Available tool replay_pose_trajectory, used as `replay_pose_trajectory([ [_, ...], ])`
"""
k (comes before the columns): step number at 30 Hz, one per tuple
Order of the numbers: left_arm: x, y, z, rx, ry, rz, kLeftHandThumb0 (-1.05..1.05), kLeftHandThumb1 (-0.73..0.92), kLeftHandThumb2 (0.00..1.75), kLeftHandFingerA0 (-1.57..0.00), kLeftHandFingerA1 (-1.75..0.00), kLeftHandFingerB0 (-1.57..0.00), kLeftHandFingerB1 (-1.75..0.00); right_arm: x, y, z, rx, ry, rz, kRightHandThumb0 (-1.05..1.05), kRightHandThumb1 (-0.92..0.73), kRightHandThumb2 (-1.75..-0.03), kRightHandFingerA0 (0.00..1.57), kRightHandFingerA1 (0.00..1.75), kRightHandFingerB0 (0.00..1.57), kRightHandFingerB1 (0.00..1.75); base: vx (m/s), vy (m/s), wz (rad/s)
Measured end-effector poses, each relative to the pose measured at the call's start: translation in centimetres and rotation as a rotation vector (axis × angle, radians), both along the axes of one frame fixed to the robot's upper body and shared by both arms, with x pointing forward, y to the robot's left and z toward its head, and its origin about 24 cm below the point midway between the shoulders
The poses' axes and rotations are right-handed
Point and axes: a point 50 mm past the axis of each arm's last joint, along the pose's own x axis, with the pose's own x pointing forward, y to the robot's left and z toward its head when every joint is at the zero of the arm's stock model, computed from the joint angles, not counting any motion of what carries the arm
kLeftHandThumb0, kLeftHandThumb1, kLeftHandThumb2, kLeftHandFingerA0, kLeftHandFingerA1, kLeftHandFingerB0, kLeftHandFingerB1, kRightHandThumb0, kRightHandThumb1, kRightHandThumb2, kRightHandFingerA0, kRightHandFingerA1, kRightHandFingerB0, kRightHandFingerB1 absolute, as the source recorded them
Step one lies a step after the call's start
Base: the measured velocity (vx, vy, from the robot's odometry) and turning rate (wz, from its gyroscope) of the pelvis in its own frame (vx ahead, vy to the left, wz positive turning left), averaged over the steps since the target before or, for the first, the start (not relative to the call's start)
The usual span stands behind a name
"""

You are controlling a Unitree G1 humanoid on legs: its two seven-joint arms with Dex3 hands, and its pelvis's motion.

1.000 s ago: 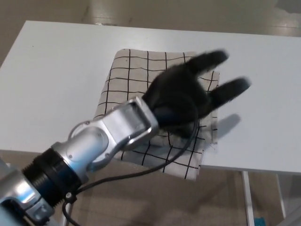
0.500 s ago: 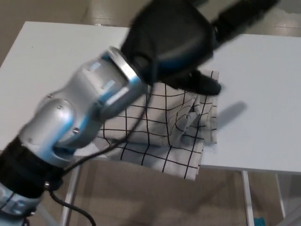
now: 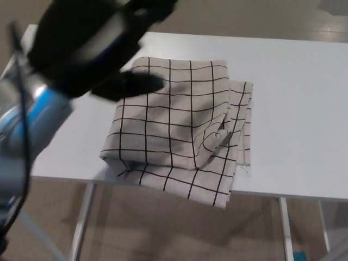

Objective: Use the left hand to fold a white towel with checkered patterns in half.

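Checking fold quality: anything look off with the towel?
Yes. The towel is bunched and wrinkled near its right side, its layers don't line up there, and its front edge hangs over the table edge.

Matt cloth towel [image 3: 168, 125], smooth table [image 3: 293, 109]

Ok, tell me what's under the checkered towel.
The checkered towel lies folded on the white table, its near edge hanging over the table's front. Lower layers peek out at the right. Anything beneath the cloth is covered.

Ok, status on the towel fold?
Left hand raised, off the towel. Towel lying doubled on table, right edge bunched. Right hand not in view.
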Motion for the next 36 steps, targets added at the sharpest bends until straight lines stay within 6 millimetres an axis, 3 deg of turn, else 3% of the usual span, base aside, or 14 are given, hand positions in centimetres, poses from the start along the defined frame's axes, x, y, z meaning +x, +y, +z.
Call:
replay_pose_trajectory([
  [5,-1.0,2.3,-2.0,-0.053,0.104,0.036,-0.7,0.46,0.75,-0.18,-0.39,-0.25,-0.39,0.3,-0.2,0.4,-0.009,-0.024,-0.005,-0.34,-0.74,-0.61,0.42,0.53,0.46,0.49,0.0,0.0,0.0],
  [14,-5.0,7.0,-9.0,-0.169,0.458,0.124,-0.57,0.36,0.66,-0.32,-0.42,-0.38,-0.4,0.7,-1.0,1.4,-0.033,-0.068,-0.029,-0.34,-0.74,-0.62,0.44,0.59,0.51,0.53,0.0,0.0,0.0],
  [18,-7.0,8.0,-11.7,-0.228,0.606,0.145,-0.55,0.35,0.65,-0.34,-0.42,-0.38,-0.4,0.8,-1.2,1.7,-0.04,-0.085,-0.034,-0.37,-0.73,-0.61,0.47,0.6,0.52,0.53,0.0,0.0,0.0],
  [19,-7.5,8.3,-12.3,-0.243,0.641,0.152,-0.5,0.38,0.53,-0.37,-0.36,-0.42,-0.34,0.8,-1.3,1.8,-0.042,-0.088,-0.035,-0.39,-0.73,-0.61,0.47,0.61,0.52,0.53,0.0,0.0,0.0],
  [20,-7.9,8.4,-12.8,-0.253,0.664,0.157,-0.53,0.33,0.59,-0.4,-0.41,-0.42,-0.38,0.9,-1.3,1.9,-0.043,-0.09,-0.036,-0.4,-0.72,-0.61,0.46,0.63,0.51,0.54,0.0,0.0,0.0],
  [22,-9.2,8.9,-14.2,-0.293,0.75,0.17,-0.48,0.38,0.53,-0.47,-0.39,-0.45,-0.35,0.8,-1.4,1.9,-0.045,-0.091,-0.041,-0.4,-0.69,-0.6,0.46,0.64,0.5,0.54,0.0,0.0,0.0],
  [24,-9.7,9.1,-14.9,-0.309,0.786,0.176,-0.57,0.34,0.65,-0.48,-0.47,-0.42,-0.41,0.7,-1.5,1.9,-0.046,-0.09,-0.044,-0.39,-0.7,-0.6,0.48,0.64,0.49,0.53,0.0,0.0,0.0],
  [26,-12.0,10.0,-17.2,-0.378,0.931,0.208,-0.58,0.34,0.66,-0.48,-0.47,-0.42,-0.41,0.3,-1.7,1.8,-0.046,-0.084,-0.054,-0.39,-0.7,-0.6,0.47,0.65,0.49,0.53,0.0,0.0,0.0],
  [30,-13.7,11.0,-19.2,-0.452,1.041,0.246,-0.61,0.34,0.67,-0.49,-0.47,-0.42,-0.41,-0.1,-1.9,1.7,-0.044,-0.075,-0.062,-0.35,-0.71,-0.6,0.47,0.65,0.49,0.54,0.0,0.0,0.0],
  [31,-14.5,11.5,-20.2,-0.487,1.089,0.266,-0.57,0.4,0.54,-0.52,-0.41,-0.47,-0.36,-0.3,-1.9,1.7,-0.04,-0.072,-0.066,-0.35,-0.7,-0.6,0.47,0.65,0.49,0.54,0.0,0.0,0.0],
  [33,-15.2,12.1,-21.5,-0.529,1.139,0.294,-0.59,0.4,0.53,-0.52,-0.41,-0.48,-0.36,-0.5,-1.8,1.6,-0.033,-0.066,-0.07,-0.35,-0.7,-0.6,0.48,0.64,0.49,0.53,0.0,0.0,0.0],
  [34,-15.6,12.6,-22.5,-0.565,1.175,0.319,-0.73,0.38,0.76,-0.45,-0.46,-0.43,-0.42,-0.7,-1.8,1.4,-0.027,-0.06,-0.073,-0.37,-0.7,-0.6,0.47,0.63,0.49,0.53,0.0,0.0,0.0],
  [35,-15.8,12.8,-22.9,-0.577,1.187,0.329,-0.73,0.38,0.76,-0.45,-0.46,-0.43,-0.42,-0.7,-1.8,1.4,-0.024,-0.058,-0.073,-0.37,-0.7,-0.6,0.47,0.63,0.49,0.53,0.0,0.0,0.0],
  [36,-15.9,12.9,-23.3,-0.587,1.199,0.34,-0.9,0.51,0.86,-0.47,-0.46,-0.36,-0.38,-0.8,-1.7,1.3,-0.022,-0.056,-0.073,-0.36,-0.7,-0.6,0.47,0.6,0.48,0.51,0.0,0.0,0.0],
])
